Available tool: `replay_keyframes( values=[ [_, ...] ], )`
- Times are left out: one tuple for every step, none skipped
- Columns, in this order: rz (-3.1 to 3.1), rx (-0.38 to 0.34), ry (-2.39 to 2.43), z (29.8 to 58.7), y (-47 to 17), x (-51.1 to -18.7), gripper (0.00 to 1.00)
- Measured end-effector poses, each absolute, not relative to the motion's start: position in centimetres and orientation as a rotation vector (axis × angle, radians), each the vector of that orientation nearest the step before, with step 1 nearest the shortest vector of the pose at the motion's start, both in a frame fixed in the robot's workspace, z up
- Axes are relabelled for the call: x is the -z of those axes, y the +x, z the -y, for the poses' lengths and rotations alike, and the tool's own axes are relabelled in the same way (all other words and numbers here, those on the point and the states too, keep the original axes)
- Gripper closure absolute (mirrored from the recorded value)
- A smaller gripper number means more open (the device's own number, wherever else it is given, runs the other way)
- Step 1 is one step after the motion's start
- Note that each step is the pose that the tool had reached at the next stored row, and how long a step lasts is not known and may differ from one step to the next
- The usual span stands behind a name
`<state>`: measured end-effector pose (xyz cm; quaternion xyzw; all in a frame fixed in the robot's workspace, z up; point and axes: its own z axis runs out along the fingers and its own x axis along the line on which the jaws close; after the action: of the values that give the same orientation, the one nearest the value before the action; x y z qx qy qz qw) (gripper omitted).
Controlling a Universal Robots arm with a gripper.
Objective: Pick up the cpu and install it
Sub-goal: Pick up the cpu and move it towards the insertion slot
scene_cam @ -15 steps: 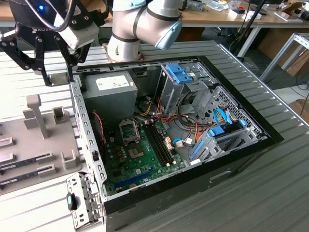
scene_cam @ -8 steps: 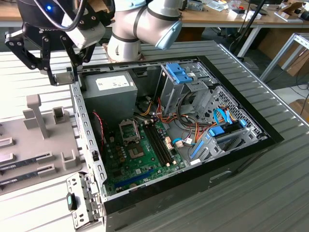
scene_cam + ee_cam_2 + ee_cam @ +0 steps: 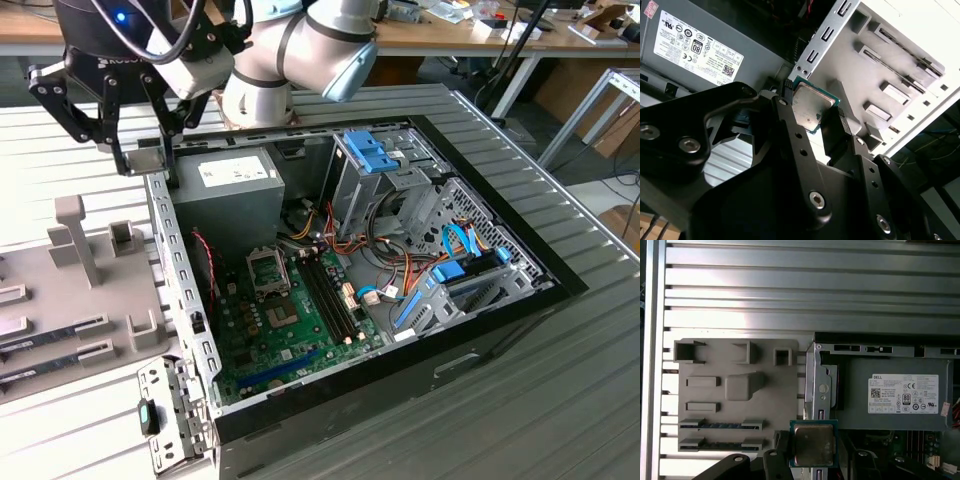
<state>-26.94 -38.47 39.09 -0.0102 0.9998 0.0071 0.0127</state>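
Over the case rim point(image 3: 811, 375), the tool point(image 3: 816, 120) holds the cpu point(image 3: 813, 444) flat, face-up

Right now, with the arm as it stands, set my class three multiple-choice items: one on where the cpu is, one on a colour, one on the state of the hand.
1. Where is the cpu?
A. Over the case's edge, beside the power supply
B. Seated on the motherboard
C. Lying on the grey tray

2. What colour is the thin rim around the cpu's metal top?
A. Blue
B. Red
C. Green

3. What is the state of the hand?
A. Open and empty
B. Shut on the cpu
C. Shut on a memory strip

Answers:
1 A: the first wrist view shows the chip over the case wall, next to the power supply.
2 C: both wrist views show a green border.
3 B: the second wrist view shows the fingers clamped on the chip's two sides.
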Motion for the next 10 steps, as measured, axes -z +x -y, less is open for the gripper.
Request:
replay_keyframes(
  values=[
    [-3.116, -0.022, -0.032, 38.5, -26.8, -39.1, 0.53],
    [-3.116, -0.022, -0.032, 38.5, -26.8, -39.1, 0.53],
    [-3.116, -0.022, -0.032, 38.5, -26.6, -39.1, 0.53],
    [-3.116, -0.022, -0.032, 38.5, -26.5, -39.1, 0.53],
    [-3.116, -0.022, -0.032, 38.5, -26.4, -39.1, 0.53],
    [-3.116, -0.022, -0.032, 38.5, -26.3, -39.1, 0.53],
    [-3.116, -0.022, -0.032, 38.5, -26.2, -39.1, 0.53],
    [-3.116, -0.022, -0.032, 38.5, -26.0, -39.1, 0.53],
    [-3.116, -0.022, -0.032, 38.5, -25.8, -39.1, 0.53],
    [-3.116, -0.022, -0.032, 38.5, -25.6, -39.1, 0.53]
  ],
)
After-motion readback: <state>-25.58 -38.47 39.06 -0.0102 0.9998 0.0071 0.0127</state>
